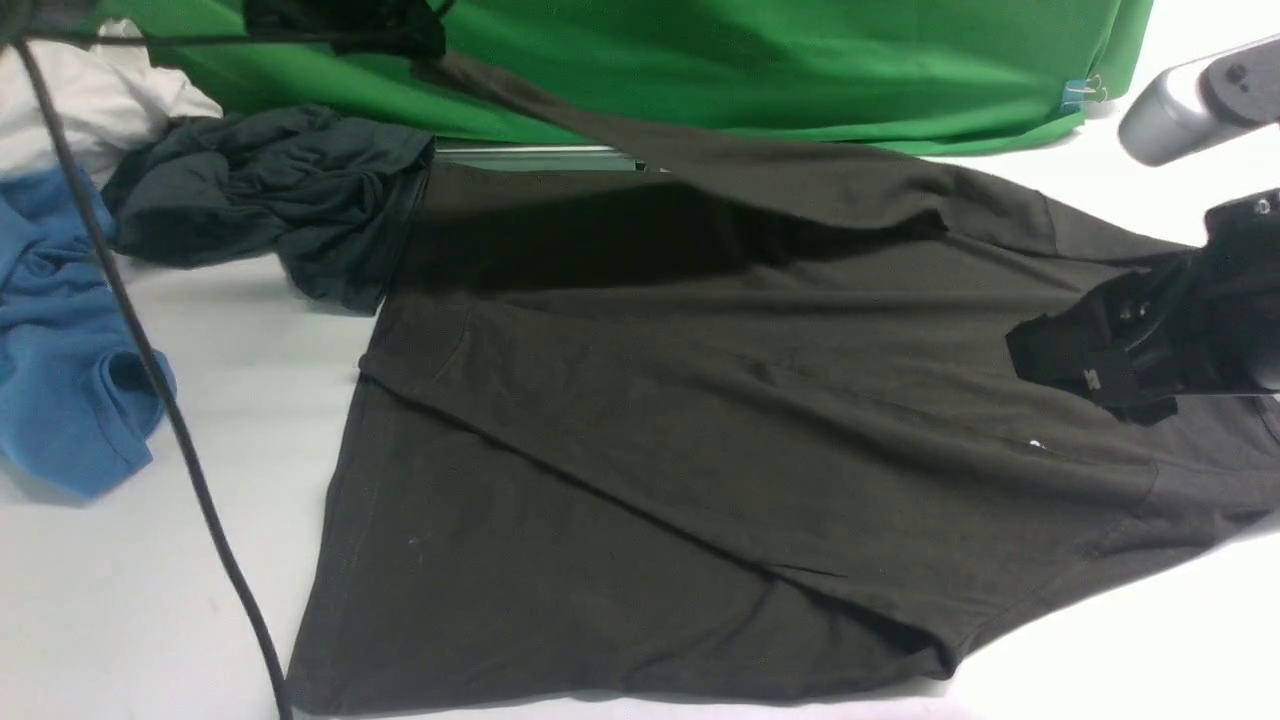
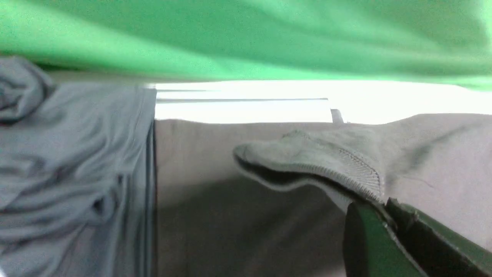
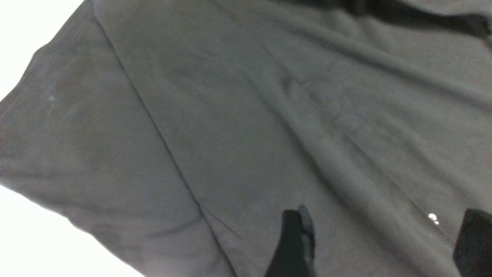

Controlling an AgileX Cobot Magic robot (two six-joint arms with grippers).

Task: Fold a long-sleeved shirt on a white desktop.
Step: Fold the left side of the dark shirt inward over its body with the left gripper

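At the far left lie one bright blue crumpled garment (image 1: 60, 340) and one white cloth (image 1: 90, 100). One thin black cable (image 1: 150, 370) crosses in front of them, and one dark grey-teal bunched garment (image 1: 270, 190) sits beside them. The left gripper (image 2: 374, 215) is clenched on the ribbed cuff (image 2: 307, 161) of one sleeve and holds it raised near the green cloth backdrop (image 1: 750, 60).

The one large dark brown-black knit long-sleeved shirt (image 1: 640, 420) lies spread across the middle of the smooth white desktop (image 1: 180, 560), its far edge against the silver metal hatch (image 1: 530, 155). The other sleeve seems already laid across the body.

On the right, the right gripper (image 3: 384, 227) hovers over the chest, its fingers spread and holding nothing.

The step in hand appears to be the sleeve fold. The next move calls for carrying the cuff over the body and laying it flat.
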